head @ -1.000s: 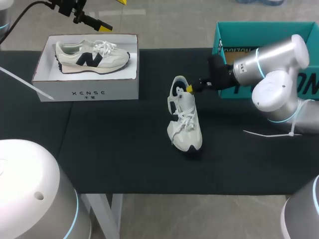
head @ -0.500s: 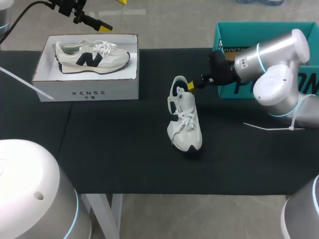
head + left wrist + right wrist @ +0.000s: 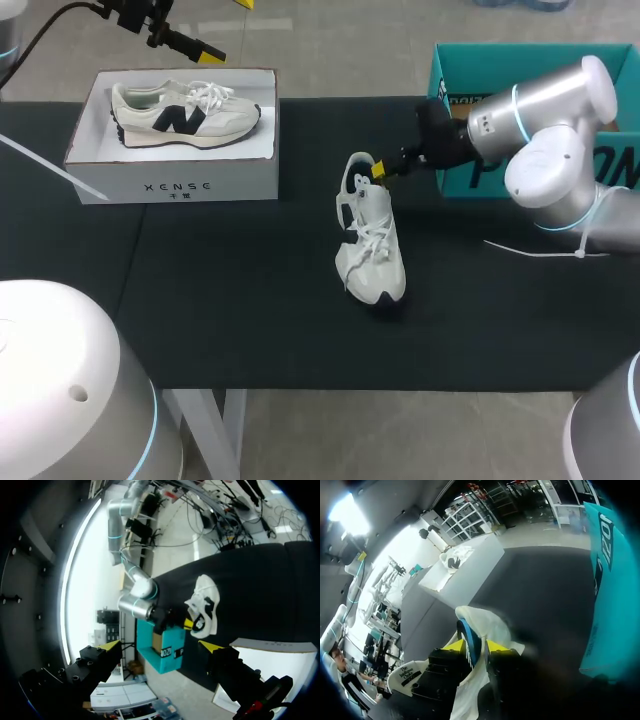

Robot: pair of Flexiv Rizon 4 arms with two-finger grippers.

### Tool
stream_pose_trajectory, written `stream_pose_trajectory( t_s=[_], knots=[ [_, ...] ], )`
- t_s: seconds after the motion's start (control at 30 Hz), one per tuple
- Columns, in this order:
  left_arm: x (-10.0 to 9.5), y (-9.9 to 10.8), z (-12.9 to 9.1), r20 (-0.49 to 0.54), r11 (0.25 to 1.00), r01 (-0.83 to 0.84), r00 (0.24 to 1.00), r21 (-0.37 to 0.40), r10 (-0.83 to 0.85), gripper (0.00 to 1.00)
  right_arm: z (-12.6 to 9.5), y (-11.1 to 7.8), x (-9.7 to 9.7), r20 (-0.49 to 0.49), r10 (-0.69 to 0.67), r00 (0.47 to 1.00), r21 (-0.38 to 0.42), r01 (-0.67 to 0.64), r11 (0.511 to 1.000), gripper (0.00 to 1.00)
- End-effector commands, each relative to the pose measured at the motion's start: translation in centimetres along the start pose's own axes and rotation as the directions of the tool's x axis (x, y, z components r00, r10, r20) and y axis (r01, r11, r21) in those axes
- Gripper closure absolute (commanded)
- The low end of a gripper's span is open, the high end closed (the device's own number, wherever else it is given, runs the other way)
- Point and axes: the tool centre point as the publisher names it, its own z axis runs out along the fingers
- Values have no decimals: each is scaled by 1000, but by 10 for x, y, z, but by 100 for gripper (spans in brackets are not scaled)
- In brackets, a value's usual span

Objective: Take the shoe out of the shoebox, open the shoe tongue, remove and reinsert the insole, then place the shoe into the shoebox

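On table [image 3: 250, 330]: two shoes [image 3: 185, 110] [image 3: 370, 250], two boxes [image 3: 175, 185] [image 3: 480, 70] (right fingers [image 3: 378, 171] parted at loose shoe [image 3: 485, 625]).

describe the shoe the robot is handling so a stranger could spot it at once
On the black table, look to the middle, near the teal box: a white laced shoe stands on the bare cloth. Unlike the other shoe, lying in the white shoebox, it is outside any box, with the right gripper open at its heel.

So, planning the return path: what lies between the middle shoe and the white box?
Nothing: the head view shows only bare table between the middle shoe and the white box.
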Motion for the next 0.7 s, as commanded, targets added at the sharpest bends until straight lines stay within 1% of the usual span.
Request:
stream_pose_trajectory(
  t_s=[0.03, 0.17, 0.4, 0.5, 0.7],
  knots=[
    [0, 0, 0, -5, 1000, 0, 1000, 1, 1, 0, 2, 2, 3, 6, 0, 1000, -1, 0, 1000, 75],
    [0, 0, 0, -5, 1000, 0, 1000, 1, 1, 0, 4, 3, 5, 2, -1, 1000, 2, 1, 1000, 75],
    [0, 0, 0, -5, 1000, 0, 1000, 1, 1, 0, 8, 6, 7, -2, -5, 1000, 6, 5, 1000, 73],
    [0, 0, 0, -5, 1000, 0, 1000, 1, 1, 0, 8, 5, 6, 1, -1, 1000, 10, 1, 1000, 69],
    [0, 0, 0, -5, 1000, 0, 1000, 1, 1, 0, 4, 5, 8, 8, -2, 1000, 9, 2, 1000, 66]
  ],
)
